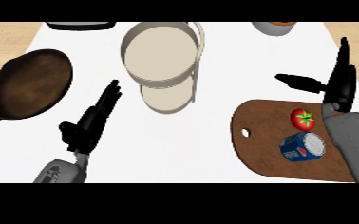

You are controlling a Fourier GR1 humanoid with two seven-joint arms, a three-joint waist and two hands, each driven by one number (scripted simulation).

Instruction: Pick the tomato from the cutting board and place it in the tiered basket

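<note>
**Desk:** What is cut off or hard to read on the counter around the cutting board (pixel 270 144)?

**Photographer:** The board's right end runs under the right forearm, so its far edge is hidden. Beyond the board, at the upper edge, a grey bowl (pixel 275 27) with something orange-brown inside is sliced off, and its contents cannot be identified. Far to the board's left, another dark object (pixel 80 25) is also cropped at the top; only its lower rim shows. A large brown, rough-surfaced oval (pixel 35 83) lies well left of the board, partly cut by the frame's side.

**Desk:** And the hands?

**Photographer:** The right hand (pixel 338 86) stands just above the board's upper right corner, released: fingers straight and pointing away, thumb spread out to the left. It holds nothing and touches nothing visible. The left hand (pixel 89 123) sits well left of the board, fingers extended and relaxed, thumb out, also grasping nothing.

**Desk:** Where is the tomato?

**Photographer:** The tomato (pixel 303 118) rests on the board's upper right part, green stem up, just below the right hand and beside the forearm. A blue can (pixel 304 146) stands upright just below it, also on the board. The tiered basket (pixel 163 61), two pale round trays in a wire frame, stands up and left of the board, apart from it.
</note>
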